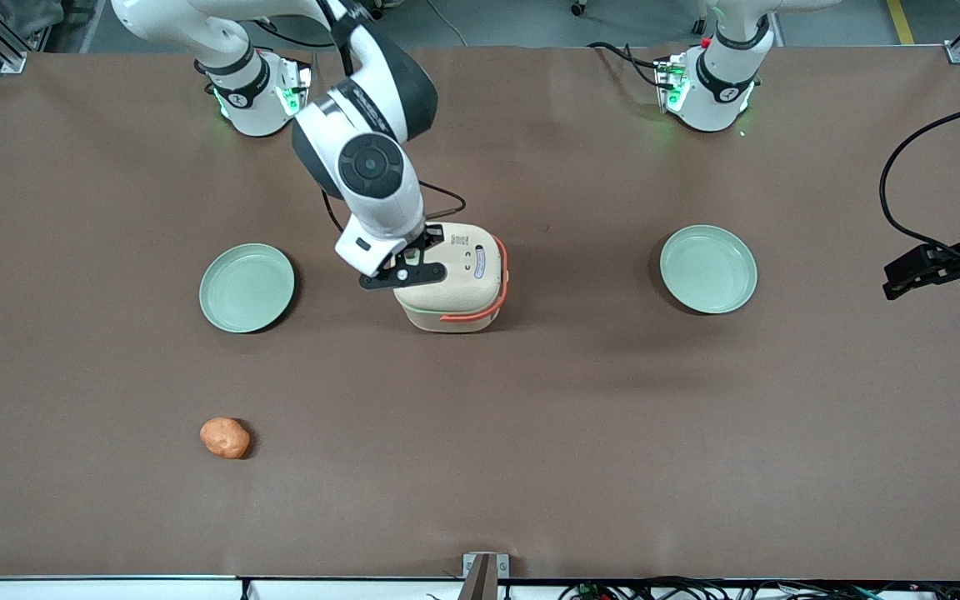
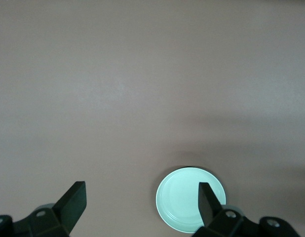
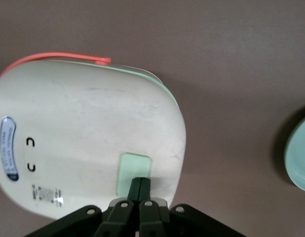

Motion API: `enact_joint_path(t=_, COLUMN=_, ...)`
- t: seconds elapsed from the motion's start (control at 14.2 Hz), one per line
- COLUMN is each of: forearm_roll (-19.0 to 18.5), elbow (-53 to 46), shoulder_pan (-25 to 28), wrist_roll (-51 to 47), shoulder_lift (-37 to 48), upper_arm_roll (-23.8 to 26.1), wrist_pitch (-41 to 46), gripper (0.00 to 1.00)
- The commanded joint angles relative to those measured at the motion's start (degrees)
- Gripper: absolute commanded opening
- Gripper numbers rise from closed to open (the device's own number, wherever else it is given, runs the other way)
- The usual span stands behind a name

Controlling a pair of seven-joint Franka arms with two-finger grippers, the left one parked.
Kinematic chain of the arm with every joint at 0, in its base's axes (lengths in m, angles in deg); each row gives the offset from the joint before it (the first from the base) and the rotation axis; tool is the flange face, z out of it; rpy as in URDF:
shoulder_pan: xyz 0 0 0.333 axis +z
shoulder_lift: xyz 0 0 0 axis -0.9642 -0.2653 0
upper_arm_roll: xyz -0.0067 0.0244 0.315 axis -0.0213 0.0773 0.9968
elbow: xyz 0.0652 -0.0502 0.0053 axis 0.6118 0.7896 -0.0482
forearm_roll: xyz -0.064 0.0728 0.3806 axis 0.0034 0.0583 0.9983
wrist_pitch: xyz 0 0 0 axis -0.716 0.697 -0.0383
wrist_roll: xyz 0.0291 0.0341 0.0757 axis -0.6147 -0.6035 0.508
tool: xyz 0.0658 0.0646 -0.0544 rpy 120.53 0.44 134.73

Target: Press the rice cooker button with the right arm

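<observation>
The rice cooker (image 1: 457, 283) stands mid-table, cream-beige with a coral-orange handle (image 1: 480, 312) and a pale green rim; its lid is down, so the inner pot is hidden. In the right wrist view the cooker (image 3: 83, 128) fills much of the frame, with the pale green button (image 3: 134, 170) on its lid. The right arm (image 1: 372, 175) reaches down over the cooker. My gripper (image 1: 423, 243) is shut and empty, fingers pressed together. Its tips (image 3: 141, 183) sit on the button's edge. The button is hidden by the gripper in the front view.
Two pale green plates lie on the brown table: one (image 1: 247, 287) toward the working arm's end, one (image 1: 708, 268) toward the parked arm's end. An orange lump (image 1: 225, 437) lies nearer the front camera. A white oval label (image 3: 8, 148) marks the lid.
</observation>
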Motion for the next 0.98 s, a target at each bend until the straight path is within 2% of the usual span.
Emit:
enact_joint_path(t=0.0, forearm_roll=1.1, elbow=1.3, shoulder_pan=-3.1, wrist_roll=-0.4, shoulder_lift=8.3, upper_arm_roll=-0.1, wrist_pitch=5.0, gripper=0.02)
enact_joint_path(t=0.28, forearm_roll=0.3, elbow=-2.6, shoulder_pan=-9.6, wrist_roll=-0.4, shoulder_lift=11.8, upper_arm_roll=-0.3, wrist_pitch=11.5, gripper=0.07)
enact_joint_path(t=0.42, forearm_roll=0.3, elbow=-2.9, shoulder_pan=-15.4, wrist_roll=0.2, shoulder_lift=13.0, upper_arm_roll=-0.7, wrist_pitch=12.7, gripper=0.13)
enact_joint_path(t=0.56, forearm_roll=0.2, elbow=-3.1, shoulder_pan=-20.8, wrist_roll=0.3, shoulder_lift=13.9, upper_arm_roll=-0.9, wrist_pitch=13.5, gripper=0.22)
enact_joint_path(t=0.63, forearm_roll=0.2, elbow=-3.1, shoulder_pan=-23.6, wrist_roll=0.3, shoulder_lift=14.4, upper_arm_roll=-0.9, wrist_pitch=13.5, gripper=0.36)
enact_joint_path(t=0.77, forearm_roll=0.0, elbow=-3.1, shoulder_pan=-27.7, wrist_roll=0.3, shoulder_lift=15.2, upper_arm_roll=-0.9, wrist_pitch=13.5, gripper=0.76)
enact_joint_path(t=0.84, forearm_roll=-1.5, elbow=-3.1, shoulder_pan=-29.3, wrist_roll=0.3, shoulder_lift=16.0, upper_arm_roll=-0.9, wrist_pitch=13.4, gripper=1.0)
enact_joint_path(t=0.91, forearm_roll=-5.0, elbow=-3.2, shoulder_pan=-30.0, wrist_roll=0.5, shoulder_lift=16.3, upper_arm_roll=-0.8, wrist_pitch=13.4, gripper=1.0)
